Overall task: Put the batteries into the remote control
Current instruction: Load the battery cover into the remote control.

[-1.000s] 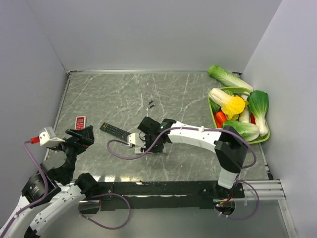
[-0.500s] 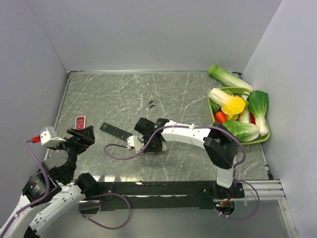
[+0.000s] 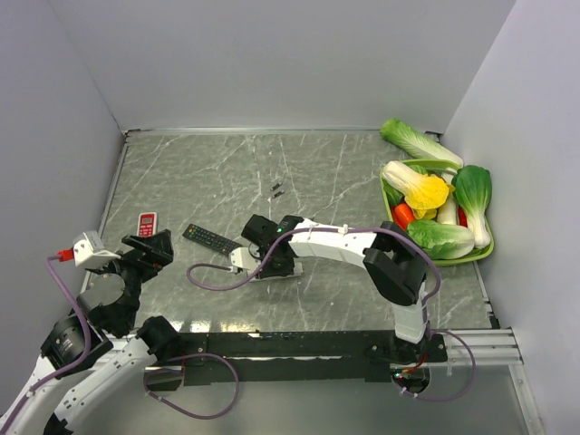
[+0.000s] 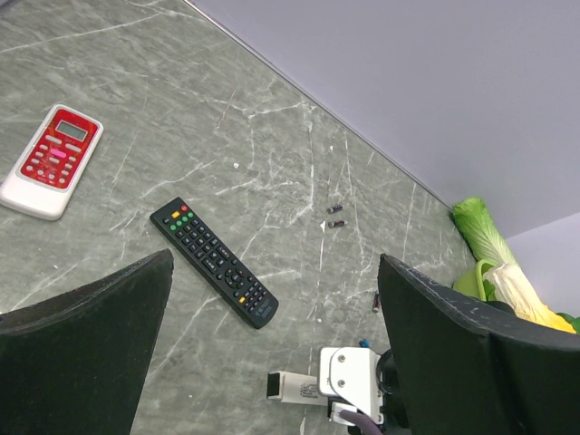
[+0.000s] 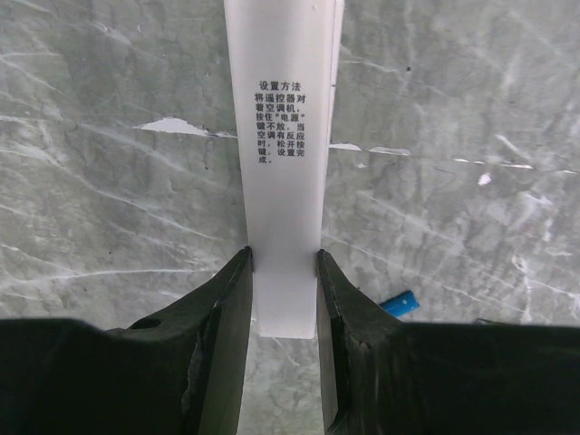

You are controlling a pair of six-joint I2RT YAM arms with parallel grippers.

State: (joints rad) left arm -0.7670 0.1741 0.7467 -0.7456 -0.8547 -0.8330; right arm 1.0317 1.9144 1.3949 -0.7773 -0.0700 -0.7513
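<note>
batteries: two tiny dark batteries (image 4: 336, 223) lie loose on the table (image 3: 208, 172), upper centre of the top view, well apart from every remote; none is loaded.
blue piece: a small blue piece (image 5: 399, 303) sits just beside one finger, lower right of the right wrist view; I cannot tell whether it is a cell.
remote in hand: the white remote (image 5: 283, 136), printed back up, is at the centre of the top view.
right gripper: the right gripper (image 5: 283, 258) is clamped across the white remote's near end, one finger on each long edge.
left gripper: the left gripper (image 3: 152, 245) has its jaws wide apart and holds nothing, at lower left.
neighbours: the black remote (image 3: 211, 239) is just left of the held one; the red-and-white remote (image 3: 147, 223) is further left.
risk: gripped at one end only, the remote could pivot or slip. A brush could send the round cells rolling. The purple cable (image 3: 189, 271) loops near the black remote and might drag it.
room: bare marble lies at upper left and centre. The walls (image 3: 272, 63) close the back and sides, and the vegetable basket (image 3: 383, 188) crowds the right edge.
</note>
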